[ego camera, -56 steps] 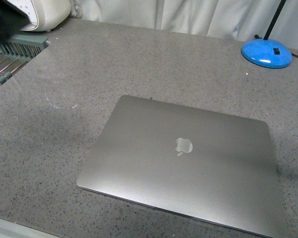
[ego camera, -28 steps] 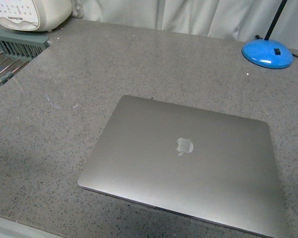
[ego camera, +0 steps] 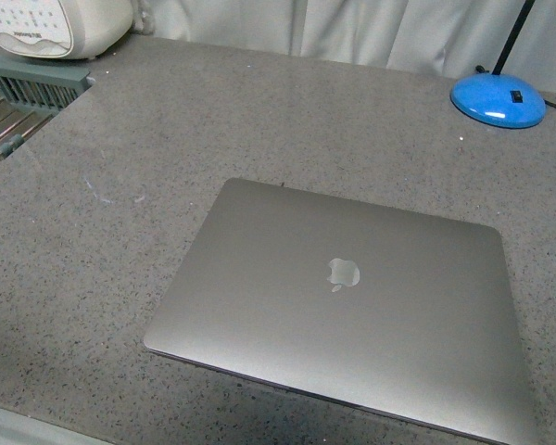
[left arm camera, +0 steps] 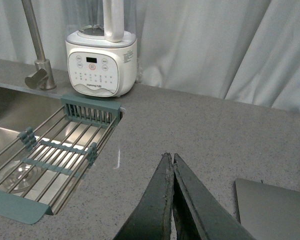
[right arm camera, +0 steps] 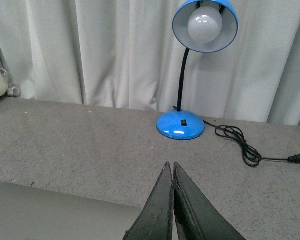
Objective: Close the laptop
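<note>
The laptop lies shut and flat on the grey speckled counter, its space-grey lid up with the apple logo showing. Its keys, trackpad and screen are hidden under the lid. Neither arm shows in the front view. My left gripper is shut and empty above the counter, with a corner of the laptop off to one side of it. My right gripper is shut and empty above the counter, with an edge of the laptop beside it.
A blue desk lamp stands at the back right, its cord trailing on the counter. A white blender stands at the back left by a sink with a drying rack and a tap. White curtains hang behind.
A dark shape at the top left corner of the front view has left the picture, baring the white blender. The laptop has not moved.
</note>
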Tool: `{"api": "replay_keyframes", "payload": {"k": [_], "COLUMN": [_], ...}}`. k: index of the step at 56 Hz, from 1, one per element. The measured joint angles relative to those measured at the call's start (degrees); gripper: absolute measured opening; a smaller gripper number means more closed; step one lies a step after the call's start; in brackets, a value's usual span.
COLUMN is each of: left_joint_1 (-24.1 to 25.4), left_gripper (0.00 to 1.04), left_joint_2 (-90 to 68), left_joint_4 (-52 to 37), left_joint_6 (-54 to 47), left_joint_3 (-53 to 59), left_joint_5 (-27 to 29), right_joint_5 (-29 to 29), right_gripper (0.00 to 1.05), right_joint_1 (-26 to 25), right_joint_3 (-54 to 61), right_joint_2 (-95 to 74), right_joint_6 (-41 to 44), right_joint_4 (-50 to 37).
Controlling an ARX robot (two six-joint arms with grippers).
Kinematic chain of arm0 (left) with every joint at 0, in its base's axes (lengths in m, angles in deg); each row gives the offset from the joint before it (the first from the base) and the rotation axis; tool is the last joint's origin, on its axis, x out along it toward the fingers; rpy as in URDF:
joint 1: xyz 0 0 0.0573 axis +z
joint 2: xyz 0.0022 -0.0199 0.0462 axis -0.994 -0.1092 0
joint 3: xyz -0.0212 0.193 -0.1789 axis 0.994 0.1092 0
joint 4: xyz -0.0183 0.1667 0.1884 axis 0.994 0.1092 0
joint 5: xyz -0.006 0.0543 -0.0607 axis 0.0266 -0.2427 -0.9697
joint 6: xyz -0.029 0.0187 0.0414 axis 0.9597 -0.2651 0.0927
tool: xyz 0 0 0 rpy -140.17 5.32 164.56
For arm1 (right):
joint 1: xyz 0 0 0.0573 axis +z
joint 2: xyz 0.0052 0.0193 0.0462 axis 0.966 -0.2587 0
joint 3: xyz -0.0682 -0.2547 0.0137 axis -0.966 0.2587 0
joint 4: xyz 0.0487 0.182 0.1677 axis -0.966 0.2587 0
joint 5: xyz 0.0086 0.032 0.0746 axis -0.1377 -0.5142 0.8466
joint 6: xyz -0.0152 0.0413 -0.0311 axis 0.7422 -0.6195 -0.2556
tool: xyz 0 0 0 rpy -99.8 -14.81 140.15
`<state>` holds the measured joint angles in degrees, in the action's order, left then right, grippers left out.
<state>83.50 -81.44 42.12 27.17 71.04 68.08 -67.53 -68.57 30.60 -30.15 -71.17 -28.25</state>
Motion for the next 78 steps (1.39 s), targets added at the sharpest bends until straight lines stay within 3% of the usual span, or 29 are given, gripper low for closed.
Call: {"api": "replay_keyframes", "payload": {"k": [5, 12, 54, 59, 69, 73, 78], "left_joint_1": [0.07, 0.09, 0.11, 0.11, 0.11, 0.11, 0.11], "left_gripper": [0.04, 0.04, 0.04, 0.04, 0.04, 0.04, 0.04], "left_joint_2": [2.60, 5.73, 24.65, 26.71, 29.51, 34.80, 38.16], "left_joint_4": [1.70, 3.45, 19.71, 21.79, 24.22, 31.89, 33.77], "left_joint_6": [-0.02, -0.02, -0.04, -0.04, -0.04, -0.04, -0.04], "left_joint_3": [0.70, 2.23, 3.17, 3.17, 3.15, 3.15, 3.15], "left_joint_5": [-0.28, -0.33, -0.42, -0.39, -0.44, -0.44, -0.42], "right_joint_5": [5.51, 5.88, 6.12, 6.14, 6.19, 6.16, 6.16], "right_gripper": [0.01, 0.01, 0.01, 0.01, 0.01, 0.01, 0.01], "right_joint_1": [-4.04, -6.27, -6.29, -6.29, -6.29, -6.29, -6.29], "right_joint_3": [0.02, 0.02, 0.02, -0.02, -0.02, -0.02, -0.02], "right_joint_2": [3.15, 7.63, 23.02, 31.12, 32.87, 32.83, 32.70], "right_joint_6": [0.04, 0.02, 0.02, 0.04, 0.04, 0.04, 0.04], "right_joint_4": [3.08, 7.06, 22.16, 32.11, 32.26, 32.44, 32.57]}}
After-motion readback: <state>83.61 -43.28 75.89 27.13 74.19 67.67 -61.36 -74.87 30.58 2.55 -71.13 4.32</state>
